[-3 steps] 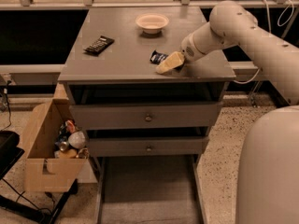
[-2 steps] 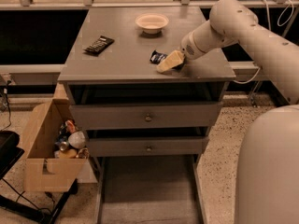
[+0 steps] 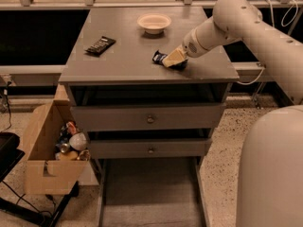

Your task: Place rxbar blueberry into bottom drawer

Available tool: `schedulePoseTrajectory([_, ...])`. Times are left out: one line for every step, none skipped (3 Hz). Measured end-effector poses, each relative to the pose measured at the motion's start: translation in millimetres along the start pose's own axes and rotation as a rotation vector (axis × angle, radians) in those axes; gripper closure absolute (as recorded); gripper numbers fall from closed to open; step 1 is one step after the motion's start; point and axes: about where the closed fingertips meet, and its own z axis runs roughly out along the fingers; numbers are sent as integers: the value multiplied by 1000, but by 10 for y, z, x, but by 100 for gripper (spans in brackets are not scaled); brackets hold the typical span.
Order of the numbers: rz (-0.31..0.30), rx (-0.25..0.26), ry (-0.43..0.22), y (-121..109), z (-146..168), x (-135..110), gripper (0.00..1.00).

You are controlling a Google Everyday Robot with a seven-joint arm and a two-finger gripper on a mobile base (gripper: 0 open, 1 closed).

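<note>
Rxbar blueberry [image 3: 159,57]: a small flat bar in a dark blue wrapper, lying on the desk [image 3: 123,67] toward its right front part. The left end and the right part show (lettering not legible); the rest is covered by the claw [image 3: 173,59]. The claw is down at the bar, touching or just over it; whether it is clenched or released cannot be told. The pale arm [image 3: 236,20] enters from the right and slants down and leftward to the claw. Bottom drawer [image 3: 151,197]: pulled out below, a grey tray. A black bar [image 3: 100,45] and white bowl [image 3: 154,22] lie well apart from the claw.
</note>
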Motion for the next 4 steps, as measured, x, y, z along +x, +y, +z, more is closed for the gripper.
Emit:
schedulePoseTrajectory([0,0,0,0,0,0,100])
schedulePoseTrajectory([4,6,-26,23,-99,-111,100])
schedulePoseTrajectory([-29,104,-37,212,-699,-466,100])
schedulePoseTrajectory([-33,236,11,472,-1199,-510,100])
